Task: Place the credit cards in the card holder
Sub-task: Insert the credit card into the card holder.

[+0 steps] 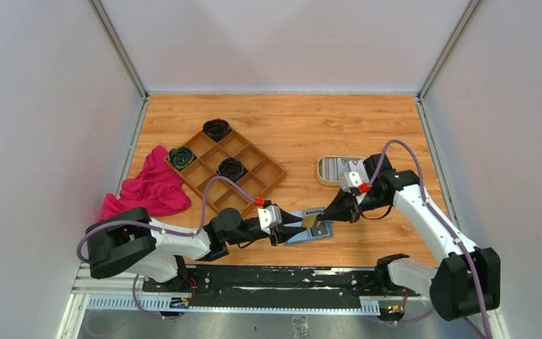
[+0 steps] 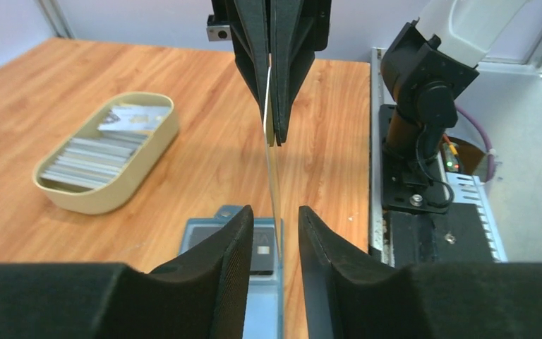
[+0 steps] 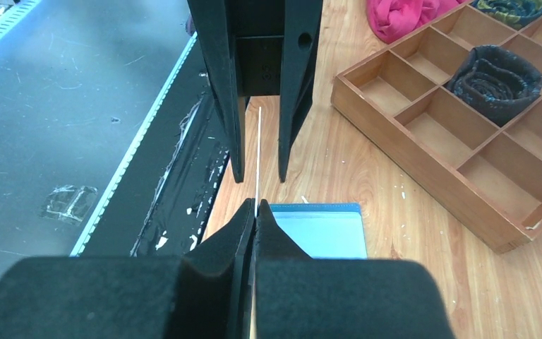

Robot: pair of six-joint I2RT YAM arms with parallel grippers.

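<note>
A thin gold credit card (image 2: 274, 176) hangs edge-on over the open teal card holder (image 2: 205, 236), and my right gripper (image 3: 255, 208) is shut on it. My left gripper (image 2: 275, 219) faces the right one, its fingers on either side of the card's other end with a small gap each side, so it is open. A dark card (image 2: 261, 254) lies in the holder's slot. From above, the card (image 1: 310, 220) sits between the left gripper (image 1: 293, 227) and the right gripper (image 1: 328, 214), above the holder (image 1: 298, 239). More credit cards (image 2: 95, 159) lie in a cream oval tray.
The cream tray (image 1: 322, 169) stands behind the right arm. A brown wooden compartment tray (image 1: 265, 180) holding dark rolled items sits at the left middle, with a pink cloth (image 1: 152, 187) beside it. The black base rail (image 1: 275, 279) runs along the near edge.
</note>
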